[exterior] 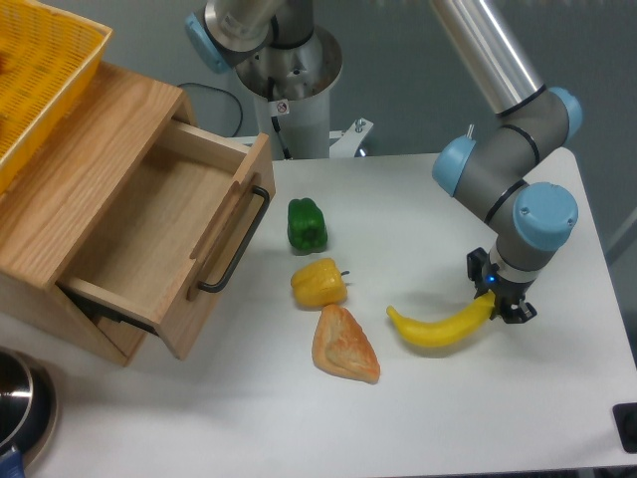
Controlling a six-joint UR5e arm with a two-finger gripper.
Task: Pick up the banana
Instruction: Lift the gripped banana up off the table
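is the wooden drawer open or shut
Open: the drawer is pulled out of its wooden cabinet, its bare inside showing.

A plain grey-blue floor shows beyond a white rectangular table [478, 418] under even, soft light. On the left sits a light oak wooden cabinet [90, 129] with its drawer [159, 249] pulled open, a black metal handle [234, 244] on the drawer front. A yellow plastic mesh basket [40, 60] rests on top of the cabinet.

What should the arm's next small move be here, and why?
Probably a slow, straight lift. The gripper appears closed on the right end of the banana, whose body looks to lie on the table near the pastry. Lifting slowly would show whether this end grip holds.
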